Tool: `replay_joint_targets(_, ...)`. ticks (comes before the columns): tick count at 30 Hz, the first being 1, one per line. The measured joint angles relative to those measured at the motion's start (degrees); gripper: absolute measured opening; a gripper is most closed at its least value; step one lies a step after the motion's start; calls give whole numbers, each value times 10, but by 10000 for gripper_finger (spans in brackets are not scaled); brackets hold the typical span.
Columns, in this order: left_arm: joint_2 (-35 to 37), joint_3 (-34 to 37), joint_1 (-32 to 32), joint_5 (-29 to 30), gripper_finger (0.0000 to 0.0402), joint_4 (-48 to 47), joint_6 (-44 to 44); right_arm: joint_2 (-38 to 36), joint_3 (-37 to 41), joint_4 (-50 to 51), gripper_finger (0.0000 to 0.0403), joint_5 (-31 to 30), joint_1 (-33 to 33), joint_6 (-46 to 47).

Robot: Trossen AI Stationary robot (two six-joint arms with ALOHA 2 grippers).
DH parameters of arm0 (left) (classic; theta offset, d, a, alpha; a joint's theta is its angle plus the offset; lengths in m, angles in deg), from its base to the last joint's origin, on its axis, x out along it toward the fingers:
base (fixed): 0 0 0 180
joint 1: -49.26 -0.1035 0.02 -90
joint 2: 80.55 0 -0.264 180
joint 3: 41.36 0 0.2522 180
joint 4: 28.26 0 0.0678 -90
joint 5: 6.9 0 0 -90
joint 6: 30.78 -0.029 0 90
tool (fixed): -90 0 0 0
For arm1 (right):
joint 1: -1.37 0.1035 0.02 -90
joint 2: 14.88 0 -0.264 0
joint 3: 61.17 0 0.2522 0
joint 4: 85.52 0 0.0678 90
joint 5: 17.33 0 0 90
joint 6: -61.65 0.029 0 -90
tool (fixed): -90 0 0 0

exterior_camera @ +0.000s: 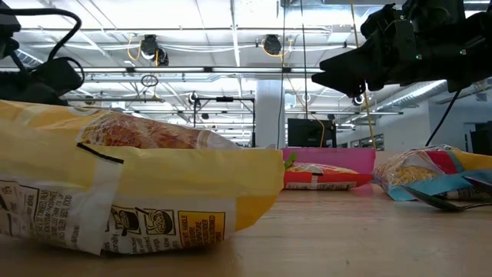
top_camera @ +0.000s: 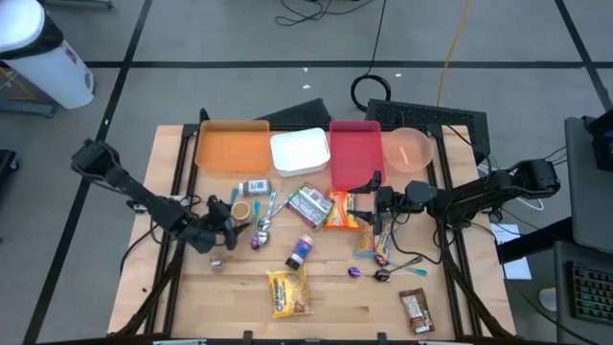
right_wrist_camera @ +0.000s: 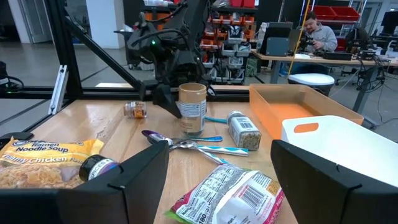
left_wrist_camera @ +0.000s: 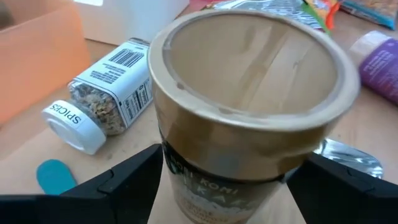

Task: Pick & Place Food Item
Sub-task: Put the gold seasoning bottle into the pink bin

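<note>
A brown tub with a tan lid (left_wrist_camera: 249,93) stands upright on the table left of centre (top_camera: 241,209). My left gripper (top_camera: 230,218) comes at it from the table's left, slanting down. Its two fingers stand open on either side of the tub's wall. The right wrist view shows the tub (right_wrist_camera: 193,107) on its base, with that gripper (right_wrist_camera: 166,93) behind it. My right gripper (top_camera: 376,196) hovers open and level right of centre, above the snack packets, holding nothing. My left gripper's fingers (left_wrist_camera: 134,177) lie close along both sides of the tub's upper wall (left_wrist_camera: 180,168), below the lid. Whether they touch it I cannot tell. The tub stands on the table.
A spice jar (top_camera: 255,187) lies beside the tub, with spoons (top_camera: 266,226) and a purple bottle (top_camera: 300,251) nearby. At the far edge stand an orange tray (top_camera: 233,146), a white tray (top_camera: 300,151), a red tray (top_camera: 354,149) and a pink bowl (top_camera: 409,149). A yellow noodle bag (top_camera: 289,292) lies near the front.
</note>
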Motion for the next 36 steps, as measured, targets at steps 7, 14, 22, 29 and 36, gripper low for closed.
replay_joint_targets(7,-41,0,-32,-25,309,54,-46,0,0,0,279,0,0,0)
replay_joint_targets(14,-71,-1,-51,-23,287,87,-64,0,0,0,279,0,0,0)
replay_joint_targets(22,-74,0,-63,-25,289,116,-100,0,0,0,279,0,0,0)
replay_joint_targets(29,-63,-32,-63,-26,284,177,-220,0,0,-5,279,-3,0,0)
replay_joint_targets(36,-17,-118,-63,-35,289,174,-352,0,0,-54,277,-31,0,2)
